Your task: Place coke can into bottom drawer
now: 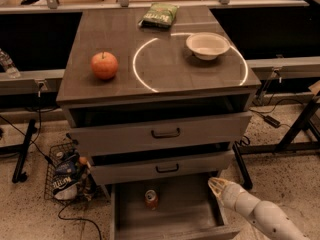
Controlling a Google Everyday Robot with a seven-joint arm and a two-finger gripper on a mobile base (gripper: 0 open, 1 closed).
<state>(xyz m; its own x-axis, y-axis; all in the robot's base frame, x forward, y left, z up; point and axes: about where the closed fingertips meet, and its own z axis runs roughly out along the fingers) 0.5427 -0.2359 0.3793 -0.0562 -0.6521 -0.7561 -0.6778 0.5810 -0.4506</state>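
Nearest you, the arm [260,215] comes in from the lower right, a chain of smooth, rounded white segments. Its hand [216,185] is pale and tapered and sits over the right edge of the bottom drawer [190,210]. The hand is almost closed. It carries nothing you can see, and it is well apart from the can.

The bottom drawer is pulled out, a wide, shallow tray with a plain matte grey inside. The coke can [151,199] stands upright in it, left of centre and near the back, a small red cylinder with a silver top.

Above it you see the middle drawer [200,164] and the top drawer [210,129], both grey wood-grain with thin black handles, each drawn out a little. On the speckled floor to the left of the cabinet stands a black wire basket [62,176] stuffed with crumpled packets.

On the wood-grain tabletop [165,59], a round red-orange apple [104,65] sits toward the left. A thin bright ring of light [136,69] curves across the middle. A shallow cream bowl [207,45] rests on the ring's right side. Farthest back lies a glossy green snack bag [159,15], flat on the surface.
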